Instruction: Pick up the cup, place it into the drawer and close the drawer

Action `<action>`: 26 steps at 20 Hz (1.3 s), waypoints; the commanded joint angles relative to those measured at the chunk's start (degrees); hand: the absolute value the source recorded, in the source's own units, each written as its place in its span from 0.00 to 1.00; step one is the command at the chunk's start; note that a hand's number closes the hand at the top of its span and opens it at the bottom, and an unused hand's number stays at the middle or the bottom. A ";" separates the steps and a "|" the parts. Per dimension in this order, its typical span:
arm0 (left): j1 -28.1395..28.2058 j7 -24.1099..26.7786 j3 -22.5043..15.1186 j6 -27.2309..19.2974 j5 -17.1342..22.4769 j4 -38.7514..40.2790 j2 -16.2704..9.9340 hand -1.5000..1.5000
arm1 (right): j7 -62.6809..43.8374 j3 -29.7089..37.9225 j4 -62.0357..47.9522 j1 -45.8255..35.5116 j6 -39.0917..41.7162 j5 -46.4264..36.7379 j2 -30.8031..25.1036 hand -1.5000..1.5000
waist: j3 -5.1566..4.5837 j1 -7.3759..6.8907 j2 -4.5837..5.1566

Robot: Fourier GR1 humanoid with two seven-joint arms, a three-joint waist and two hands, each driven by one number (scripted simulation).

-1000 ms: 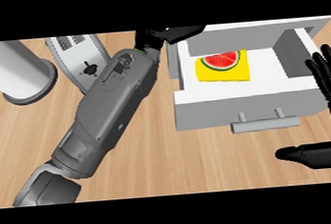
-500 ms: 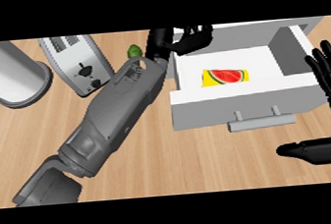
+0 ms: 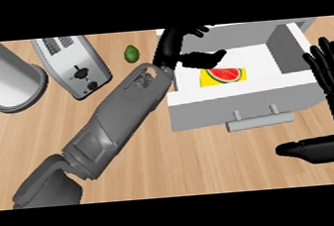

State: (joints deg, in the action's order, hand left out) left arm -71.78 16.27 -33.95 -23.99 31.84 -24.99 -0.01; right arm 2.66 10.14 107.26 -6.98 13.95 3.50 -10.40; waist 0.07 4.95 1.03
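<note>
Left hand: your left hand (image 3: 187,51) sits over the back left corner of the drawer (image 3: 199,113), at the end of a grey forearm (image 3: 122,116) that crosses the worktop (image 3: 203,167) on a diagonal from lower left. Fingers curl forward and down, thumb set apart toward the drawer floor. You cannot tell from this view whether anything is inside that curl.

Right hand: your right hand (image 3: 332,74) shows at the right edge, fingers straight and spread, pointing up, thumb lying low across the lower right. It holds nothing and stands just beside the drawer's right wall.

Worktop: pale wood grain. At far left a silver cylinder (image 3: 5,78) stands upright. Next to it, a silver toaster (image 3: 71,65) with two slots and a dial on its front. Past that, a small green fruit (image 3: 131,53) lies alone on the wood, near the left hand's wrist.

Drawer: white, pulled out, handle (image 3: 258,121) facing you. On its floor lies a yellow cup (image 3: 224,75) with a watermelon slice pictured on it, just beside the left hand's thumb.

Cup: you see the cup clearly in the drawer; the left hand does not hide it.
</note>
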 commanded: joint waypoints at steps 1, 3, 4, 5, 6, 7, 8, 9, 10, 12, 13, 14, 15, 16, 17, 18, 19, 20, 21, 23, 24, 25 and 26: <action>-1.20 -2.46 -4.84 -2.60 0.00 0.98 0.01 0.00 | 1.44 -0.47 -0.24 0.66 0.24 -0.85 0.14 0.00 | 0.02 0.32 0.07; 0.01 -0.81 -5.12 -3.20 1.27 1.24 0.01 0.00 | -1.23 -0.32 -0.28 -0.86 0.17 -0.14 -0.39 0.00 | -0.02 0.36 0.22; 0.09 -2.18 -6.31 -4.75 1.94 -1.68 0.01 0.00 | -2.17 0.02 1.89 -1.05 -0.20 0.03 -0.70 0.00 | -0.03 -0.08 -0.12; 1.05 0.20 -6.22 -5.64 2.78 -1.92 0.01 0.00 | 0.30 0.22 1.25 0.91 1.38 0.84 -0.76 0.00 | -0.01 0.49 0.06; -1.04 0.37 -4.60 -5.76 3.40 -1.78 0.01 0.00 | 1.04 2.46 1.06 1.55 3.71 4.41 -2.16 0.00 | 0.00 0.23 -0.05; -1.32 0.92 -4.90 -5.33 3.48 -2.72 0.01 0.00 | -1.75 0.58 0.97 -2.53 1.09 4.66 0.42 0.00 | -0.03 -0.63 -0.11; -3.00 0.22 -4.53 -6.52 4.43 -4.41 0.01 0.00 | -0.52 0.33 0.16 -0.06 2.75 6.13 0.93 0.00 | 0.00 -0.31 -0.17; 1.74 4.16 -5.55 -7.78 4.55 -5.58 0.01 0.00 | -2.20 -0.30 0.95 -1.49 3.94 9.27 1.32 0.00 | -0.03 -0.59 -0.20; -0.55 5.60 -3.42 -6.38 5.26 -4.09 0.01 0.00 | -1.78 -0.43 2.43 0.80 5.40 10.72 1.33 0.00 | -0.03 -0.17 -0.12; -2.16 5.00 -2.73 -6.85 6.65 -5.72 0.01 0.00 | -3.32 -0.58 2.53 0.67 6.48 11.64 0.27 1.00 | -0.04 -1.16 -0.41; 1.23 7.91 -2.69 -6.36 6.37 -6.56 0.01 0.00 | -4.65 0.66 4.27 0.53 7.27 12.85 -1.56 1.00 | -0.07 -2.15 -0.65; -0.44 7.04 -2.57 -7.92 7.93 -8.26 0.01 0.00 | -3.01 -0.46 4.07 1.97 8.38 11.72 -1.40 1.00 | -0.04 -1.64 -0.57; -1.68 5.34 -2.68 -8.75 8.82 -8.07 0.01 0.00 | -3.91 0.65 5.59 1.73 9.05 12.79 -2.89 1.00 | -0.04 -1.44 -0.58; -2.31 4.88 -1.20 -7.36 7.85 -7.43 0.01 0.00 | -6.32 -0.78 7.56 1.27 7.42 10.93 -2.61 1.00 | -0.08 -2.81 -0.84; -0.95 7.13 -0.32 -6.16 7.52 -6.29 0.01 0.00 | -3.17 0.02 5.47 2.19 9.27 8.97 -4.01 1.00 | -0.06 -3.14 -0.73; -3.15 5.60 0.30 -6.25 8.45 -6.26 0.01 0.00 | -2.62 -2.59 5.61 1.69 9.88 4.10 -5.04 1.00 | -0.06 -2.93 -0.61; -3.22 3.53 1.30 -3.87 7.97 -6.66 -2.62 0.00 | -3.42 -2.89 8.71 3.84 10.43 3.57 -5.75 1.00 | -0.09 -3.87 -1.04; -2.74 3.84 2.37 -5.98 8.14 -6.34 -0.78 0.00 | -4.63 0.03 7.56 3.54 13.32 7.69 -8.82 1.00 | -0.07 -3.81 -1.01; -3.94 1.30 2.84 -4.50 8.41 -9.26 -2.71 0.00 | -3.33 -2.35 7.77 5.34 12.55 4.08 -7.06 1.00 | -0.07 -4.45 -1.20; 0.15 1.47 2.74 -5.82 7.97 -12.67 -4.03 0.00 | -4.42 -2.45 11.47 8.28 12.71 1.84 -8.11 1.00 | -0.11 -5.04 -1.56; 1.11 1.74 3.36 -4.22 8.09 -13.90 -5.84 0.00 | -0.62 -3.99 7.17 7.39 13.15 -1.92 -7.46 1.00 | -0.08 -5.60 -1.36; 2.34 1.64 3.89 -3.34 8.59 -15.20 -6.71 0.00 | -6.26 -3.83 12.25 6.33 10.55 -3.02 -8.24 1.00 | -0.15 -5.50 -1.50; -0.29 -0.67 5.23 -3.03 8.47 -14.08 -8.66 0.00 | -5.14 -5.50 10.82 5.09 10.37 -5.22 -7.50 1.00 | -0.11 -5.32 -1.26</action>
State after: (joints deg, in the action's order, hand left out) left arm -72.30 18.08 -31.00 -28.44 39.96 -36.57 -4.81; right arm -1.30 6.88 116.49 -1.51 25.10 3.87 -17.34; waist -0.01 0.30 -0.19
